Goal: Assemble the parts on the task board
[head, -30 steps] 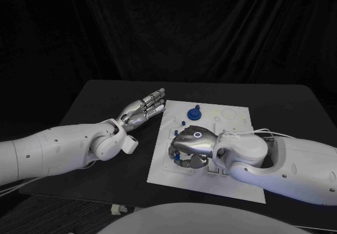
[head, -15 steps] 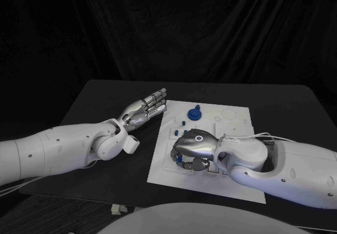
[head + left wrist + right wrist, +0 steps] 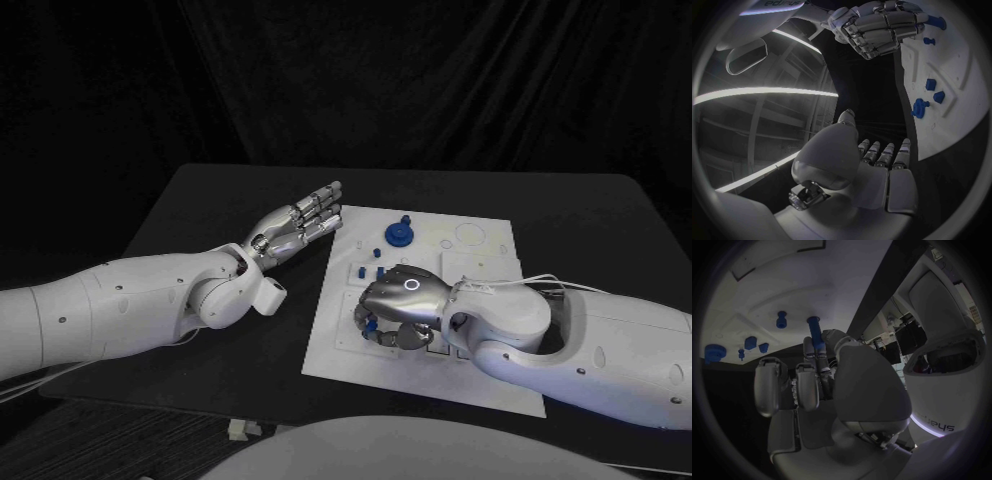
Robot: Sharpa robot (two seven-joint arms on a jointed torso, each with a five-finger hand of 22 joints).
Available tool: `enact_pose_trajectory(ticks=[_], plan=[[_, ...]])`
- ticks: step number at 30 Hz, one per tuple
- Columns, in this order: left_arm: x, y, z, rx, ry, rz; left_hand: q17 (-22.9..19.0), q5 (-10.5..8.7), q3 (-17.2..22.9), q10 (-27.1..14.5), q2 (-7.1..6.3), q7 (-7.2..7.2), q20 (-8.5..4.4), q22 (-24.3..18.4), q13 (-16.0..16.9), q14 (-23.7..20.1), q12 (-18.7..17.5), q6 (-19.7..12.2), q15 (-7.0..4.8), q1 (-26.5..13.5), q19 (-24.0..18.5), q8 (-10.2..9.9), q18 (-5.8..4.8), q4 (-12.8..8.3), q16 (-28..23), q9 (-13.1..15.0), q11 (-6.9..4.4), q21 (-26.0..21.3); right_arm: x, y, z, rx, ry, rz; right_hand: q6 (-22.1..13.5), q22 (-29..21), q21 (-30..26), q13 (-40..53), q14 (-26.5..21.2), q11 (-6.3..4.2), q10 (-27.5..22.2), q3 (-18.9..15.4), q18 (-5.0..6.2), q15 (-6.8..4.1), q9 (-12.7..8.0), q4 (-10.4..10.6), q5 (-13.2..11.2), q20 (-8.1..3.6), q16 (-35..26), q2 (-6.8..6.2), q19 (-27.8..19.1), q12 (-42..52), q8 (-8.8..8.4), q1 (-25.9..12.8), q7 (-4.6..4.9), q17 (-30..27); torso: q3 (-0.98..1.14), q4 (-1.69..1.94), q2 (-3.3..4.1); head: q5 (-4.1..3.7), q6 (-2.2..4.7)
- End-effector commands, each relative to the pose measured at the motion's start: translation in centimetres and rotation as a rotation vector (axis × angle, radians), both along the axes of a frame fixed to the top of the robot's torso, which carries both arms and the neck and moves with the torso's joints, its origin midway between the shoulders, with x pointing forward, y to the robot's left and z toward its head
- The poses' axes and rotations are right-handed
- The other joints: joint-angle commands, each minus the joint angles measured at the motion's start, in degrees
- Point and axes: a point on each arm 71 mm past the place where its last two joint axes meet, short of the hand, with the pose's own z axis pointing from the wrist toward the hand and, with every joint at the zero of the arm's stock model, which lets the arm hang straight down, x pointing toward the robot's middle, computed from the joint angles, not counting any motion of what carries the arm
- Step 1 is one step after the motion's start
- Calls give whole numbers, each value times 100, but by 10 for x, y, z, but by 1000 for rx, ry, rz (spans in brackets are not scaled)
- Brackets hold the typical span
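Blue peg [image 3: 814, 335] pinched upright in our right hand [image 3: 397, 310], low over the task board [image 3: 483, 385], likely to seat it; our left hand [image 3: 296, 228] lies empty, fingers straight, beside the board.

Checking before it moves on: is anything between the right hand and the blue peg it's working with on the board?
Nothing visible. The right hand already holds the blue peg between its fingers over the task board. The other blue parts lie apart from it, and the left hand rests open beside the board's edge.
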Motion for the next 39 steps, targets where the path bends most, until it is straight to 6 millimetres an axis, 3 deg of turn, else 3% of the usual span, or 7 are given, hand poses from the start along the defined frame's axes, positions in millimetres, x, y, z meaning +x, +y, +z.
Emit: enact_pose_trajectory(ticks=[1, 24, 27, 28, 32, 35, 39], plan=[[-1, -2, 4, -50, -42, -8, -5, 41, 42, -4, -4, 42, -1, 6, 6, -2, 29, 2, 24, 51, -6, 17, 40, -6, -21, 8, 51, 13, 1, -1, 0, 6, -32, -3, -43, 1152, -8, 6, 230, -64, 19, 10, 84, 20, 6, -46, 17, 15, -22, 51, 38, 17, 10, -4, 15, 437, 2, 0, 0, -5, 0], [0, -4, 3, -50, -32, -18, -5, 58, 58, -5, -5, 53, 5, 13, 6, -2, 26, -2, 45, 86, -2, 16, 38, -21, -21, 7, 71, 16, 0, -2, -6, 10, -27, -4, -73, 1148, -23, 6, 222, -73, 30, 12, 88, 14, 12, -49, -41, 12, -33, 44, 29, 20, 2, -38, 16, 417, 0, 2, 0, -10, 0], [0, -5, 3, -50, -32, -19, -5, 63, 63, -5, -6, 56, 6, 13, 6, -2, 27, -1, 48, 98, -2, 16, 37, -27, -21, 8, 74, 17, 0, -1, -6, 11, -26, -4, -127, 1146, -33, -4, 215, -92, 27, 18, 90, 4, 23, -51, -241, 1, -41, 42, 25, 8, -9, -92, 8, 402, 1, 1, 0, -2, 0], [0, -5, 3, -50, -31, -19, -5, 63, 63, -5, -6, 56, 6, 13, 6, -2, 27, -1, 48, 98, -2, 16, 37, -27, -21, 8, 74, 17, 0, -1, -7, 11, -25, -4, -204, 1145, -40, -14, 214, -101, 13, 9, 90, -2, 24, -34, -507, -5, -42, 42, 24, -9, -36, -146, -4, 400, 1, 0, -1, 0, 0], [0, -5, 3, -50, -30, -20, -5, 66, 68, -5, -6, 59, 7, 13, 5, -2, 24, 0, 51, 108, -2, 17, 36, -32, -21, 8, 76, 17, 0, -1, -7, 14, -25, -5, -459, 1142, -55, -30, 211, -100, -14, 1, 92, -1, -25, 5, -895, -8, -47, 30, 20, -37, -159, -227, -22, 389, 1, 1, 0, 2, 0], [0, -5, 3, -50, -29, -21, -5, 71, 72, -5, -5, 62, 7, 13, 6, -2, 26, -2, 53, 116, -1, 16, 36, -36, -21, 7, 78, 17, 0, -2, -8, 15, -25, -9, -769, 1130, -99, -47, 197, -62, -136, -66, 99, 26, -183, 129, -1494, 12, -65, -22, 3, -94, -350, -381, -75, 354, 1, 1, 0, -2, 0], [0, -5, 3, -49, -27, -22, -5, 84, 88, -5, -4, 77, 8, 15, 6, -2, 27, -1, 61, 146, 0, 17, 33, -51, -21, 8, 81, 19, 1, -3, -9, 20, -15, -19, -844, 1113, -156, -75, 176, -14, -252, -129, 109, 62, -268, 209, -1703, 43, -86, -32, -24, -157, -399, -455, -108, 316, 1, 2, 0, 0, 0]])
